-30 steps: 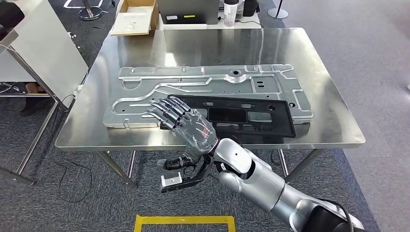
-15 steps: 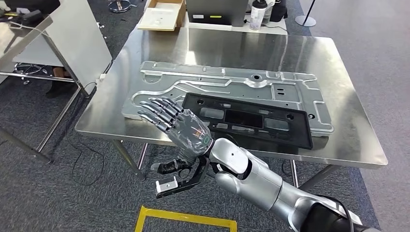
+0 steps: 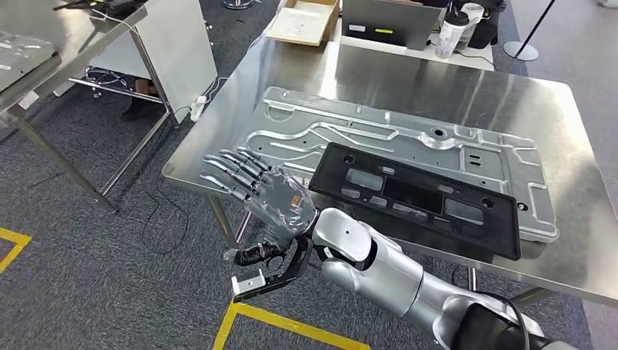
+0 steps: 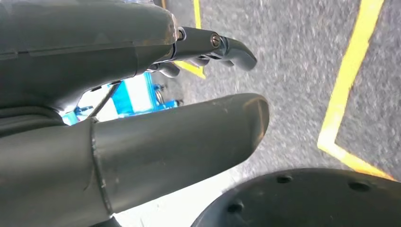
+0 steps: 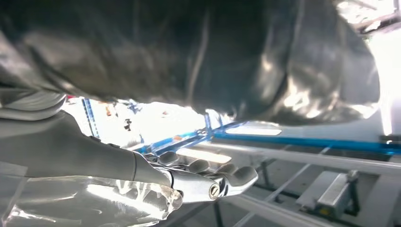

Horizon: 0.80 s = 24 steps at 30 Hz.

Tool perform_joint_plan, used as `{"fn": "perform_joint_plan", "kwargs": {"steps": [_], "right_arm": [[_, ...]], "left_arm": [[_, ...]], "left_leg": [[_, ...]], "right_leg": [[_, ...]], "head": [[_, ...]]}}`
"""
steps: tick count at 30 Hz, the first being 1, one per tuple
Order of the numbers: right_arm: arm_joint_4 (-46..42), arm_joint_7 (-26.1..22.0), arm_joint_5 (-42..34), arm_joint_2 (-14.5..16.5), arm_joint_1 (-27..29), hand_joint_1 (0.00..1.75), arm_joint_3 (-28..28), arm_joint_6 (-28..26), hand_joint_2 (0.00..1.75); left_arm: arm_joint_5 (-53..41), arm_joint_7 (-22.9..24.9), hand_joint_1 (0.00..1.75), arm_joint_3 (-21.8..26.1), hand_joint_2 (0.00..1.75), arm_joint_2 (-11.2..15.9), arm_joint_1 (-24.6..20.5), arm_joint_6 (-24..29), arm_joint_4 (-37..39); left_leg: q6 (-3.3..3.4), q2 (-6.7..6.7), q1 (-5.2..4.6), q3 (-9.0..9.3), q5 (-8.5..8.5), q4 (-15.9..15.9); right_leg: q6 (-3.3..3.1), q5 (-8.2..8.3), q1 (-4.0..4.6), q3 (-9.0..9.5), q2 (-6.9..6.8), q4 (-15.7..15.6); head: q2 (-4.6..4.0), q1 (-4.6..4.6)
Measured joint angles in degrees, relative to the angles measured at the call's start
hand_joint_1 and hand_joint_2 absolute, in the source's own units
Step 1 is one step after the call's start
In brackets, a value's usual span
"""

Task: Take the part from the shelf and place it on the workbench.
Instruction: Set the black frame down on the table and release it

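Step in hand: the black part (image 3: 419,200) is lying flat on the desk (image 3: 408,80), resting across the silver stamped panel (image 3: 379,131), so the placing is looking done and the arm is looking clear of it, by my judgement
Right hand: the right hand (image 3: 255,189) is hanging palm down, fingers (image 3: 226,171) stretched out and apart, holding nothing; in the right wrist view (image 5: 142,175) it is likewise showing bare fingers with nothing between them
Place of the part: just beyond the knuckle side of the hand, apart from it, no finger touching
Arm pose: the silver forearm is reaching out level beside the near desk edge
Left hand: the left hand (image 4: 142,113) is hanging over grey carpet and yellow floor tape (image 4: 345,94), thumb and fingers apart, gripping nothing
Next move: probably none on the part, only lowering the arm without brushing the desk edge
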Motion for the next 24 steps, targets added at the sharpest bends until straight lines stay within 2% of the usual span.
{"fn": "perform_joint_plan", "kwargs": {"steps": [1, 2, 3, 5, 7, 8, 9, 10, 12, 13, 14, 16, 17, 18, 19, 20, 21, 22, 23, 24], "right_arm": [[0.0, 0.0, 0.0, 0.1, -0.1, 0.0, 0.0, 0.0, 0.0], [0.0, 0.0, 0.0, 0.1, -0.2, 0.0, 0.1, 0.0, 0.0], [-0.1, 0.0, 0.0, 0.2, -0.3, 0.0, 0.2, 0.0, 0.0], [-0.1, 0.0, 0.0, 0.3, -0.4, 0.0, 0.3, 0.1, 0.0], [-0.1, 0.0, 0.0, 0.4, -0.3, 0.0, 0.3, 0.4, 0.0], [0.0, 0.1, 0.0, 0.5, -0.3, 0.0, 0.4, 0.5, 0.0], [0.0, 0.2, 0.1, 0.6, -0.3, 0.0, 0.6, 0.6, 0.0], [0.0, 0.3, 0.1, 0.8, -0.3, 0.0, 0.8, 0.7, 0.0], [0.0, 0.7, 0.3, 1.0, -0.4, 0.0, 1.2, 0.7, 0.0], [0.0, 0.9, 0.3, 1.1, -0.4, 0.0, 1.3, 0.7, 0.0], [0.0, 1.0, 0.4, 1.1, -0.4, 0.0, 1.3, 0.7, 0.0], [0.0, 1.0, 0.5, 1.3, -0.4, 0.0, 1.5, 0.7, 0.0], [0.0, 1.0, 0.5, 1.4, -0.5, 0.0, 1.7, 0.7, 0.0], [0.0, 1.0, 0.5, 1.5, -0.5, 0.0, 1.8, 0.7, 0.0], [0.0, 1.1, 0.6, 1.5, -0.6, 0.0, 1.9, 0.7, 0.0], [0.0, 1.2, 0.7, 1.5, -0.5, 0.0, 2.1, 0.8, 0.0], [0.0, 1.3, 0.7, 1.5, -0.4, 0.0, 2.3, 0.8, 0.0], [0.1, 1.5, 0.7, 1.5, -0.3, 0.0, 2.5, 0.8, 0.0], [0.2, 1.6, 0.7, 1.5, -0.2, 0.0, 2.7, 0.9, 0.0], [0.3, 1.8, 0.7, 1.5, -0.2, 0.0, 2.9, 0.9, 0.0]], "left_arm": [[0.0, 0.0, 0.0, 0.0, 0.0, 0.0, 0.1, 0.0, 0.0], [0.0, 0.0, 0.0, 0.0, 0.0, 0.1, 0.2, 0.0, 0.0], [0.0, 0.0, 0.0, 0.0, 0.0, 0.1, 0.2, 0.0, 0.0], [0.0, 0.0, 0.0, 0.0, 0.0, 0.1, 0.1, 0.0, 0.0], [0.0, 0.0, 0.0, 0.0, 0.0, 0.2, 0.0, 0.0, 0.0], [0.0, 0.0, 0.0, 0.0, 0.0, 0.2, 0.0, 0.0, 0.0], [0.0, 0.0, 0.0, 0.0, 0.0, 0.2, 0.0, 0.0, 0.0], [0.0, 0.0, 0.0, 0.0, 0.0, 0.3, 0.1, -0.1, 0.0], [0.0, 0.0, 0.0, 0.0, 0.0, 0.5, 0.1, -0.2, 0.0], [0.0, 0.0, 0.0, 0.0, 0.0, 0.5, 0.1, -0.2, 0.0], [0.0, 0.0, 0.0, 0.0, 0.0, 0.5, 0.0, -0.3, 0.0], [0.0, 0.0, 0.0, 0.0, 0.0, 0.6, 0.1, -0.4, 0.0], [-0.1, 0.0, 0.0, 0.0, 0.0, 0.7, 0.2, -0.4, 0.0], [-0.1, 0.0, 0.0, 0.0, 0.0, 0.7, 0.2, -0.4, 0.0], [-0.1, 0.0, 0.0, 0.0, 0.0, 0.7, 0.1, -0.4, 0.0], [-0.1, 0.0, 0.0, 0.0, 0.0, 0.8, 0.1, -0.5, 0.0], [-0.1, -0.1, 0.0, -0.1, 0.0, 0.8, 0.0, -0.5, 0.0], [-0.1, -0.1, 0.0, -0.1, 0.0, 0.8, 0.0, -0.5, 0.0], [-0.1, -0.1, 0.0, -0.2, 0.0, 0.8, 0.0, -0.5, 0.0], [-0.1, -0.1, 0.0, -0.2, 0.0, 0.8, 0.0, -0.5, 0.0]], "left_leg": [[-0.34, -0.45, 0.1, -0.12, 0.04, -0.1], [-0.65, 0.1, 0.02, -0.32, -0.23, 0.3], [-0.92, 1.27, -0.09, -0.87, -0.97, 1.5], [-1.45, 4.53, -0.12, -3.66, -3.89, 7.1], [-1.97, 5.93, 0.27, -7.18, -6.33, 13.8], [-2.19, 6.22, 0.47, -7.95, -6.28, 15.1], [-2.37, 6.49, 0.65, -7.53, -5.18, 14.2], [-2.49, 6.97, 0.78, -5.95, -3.27, 11.1], [-2.37, 9.07, 0.63, -2.17, -0.51, 3.8], [-2.08, 9.76, 0.47, -1.09, 0.06, 1.6], [-1.75, 10.06, 0.29, -0.81, -0.02, 0.8], [-0.99, 8.9, 0.18, -0.93, 0.12, 0.8], [-0.66, 8.35, 0.24, -0.84, 0.22, 0.6], [-0.29, 7.83, 0.33, -0.74, 0.34, 0.4], [0.06, 7.33, 0.44, -0.65, 0.48, 0.2], [0.31, 6.78, 0.46, -0.63, 0.56, 0.1], [0.53, 6.2, 0.39, -0.67, 0.58, 0.1], [0.65, 5.49, 0.28, -0.7, 0.58, 0.1], [0.73, 4.75, 0.17, -0.67, 0.58, 0.1], [0.77, 3.97, 0.07, -0.62, 0.57, 0.1]], "right_leg": [[-0.22, 0.09, -0.13, 0.18, -0.74, -0.2], [-0.54, 0.18, -0.28, 0.49, -1.45, -0.6], [-0.87, 0.28, -0.45, 0.85, -2.26, -1.0], [-1.39, 0.24, -0.48, 1.38, -4.01, -1.4], [-1.5, -0.03, -0.39, 1.45, -5.76, -1.3], [-1.44, -0.21, -0.39, 1.47, -6.56, -1.2], [-1.3, -0.43, -0.44, 1.51, -7.29, -1.0], [-1.09, -0.72, -0.53, 1.61, -7.98, -0.7], [-0.46, -1.37, -0.48, 1.82, -9.15, -0.2], [-0.1, -1.6, -0.35, 1.92, -9.62, -0.1], [0.24, -1.74, -0.16, 2.03, -10.08, -0.1], [0.89, -1.87, -0.07, 2.38, -10.95, -0.3], [1.22, -2.18, -0.18, 2.52, -10.68, -0.1], [1.47, -2.89, -0.36, 2.33, -9.69, 0.6], [1.62, -4.26, -0.5, 1.48, -8.2, 2.6], [1.65, -6.02, -0.57, 0.01, -6.54, 5.8], [1.58, -7.79, -0.55, -1.94, -5.45, 9.6], [1.49, -9.04, -0.49, -3.84, -4.91, 13.2], [1.37, -9.21, -0.42, -5.06, -4.72, 15.3], [1.18, -8.25, -0.35, -5.32, -4.59, 15.2]], "head": [[0.0, 0.03], [0.0, 0.0], [0.0, -0.08], [0.0, -0.24], [0.0, -0.27], [0.0, -0.27], [0.0, -0.27], [0.01, -0.27], [0.01, -0.26], [0.01, -0.24], [0.01, -0.2], [0.01, -0.15], [0.01, -0.14], [0.0, -0.14], [0.0, -0.13], [-0.01, -0.13], [0.0, -0.12], [0.01, -0.11], [0.01, -0.11], [0.02, -0.11]]}}
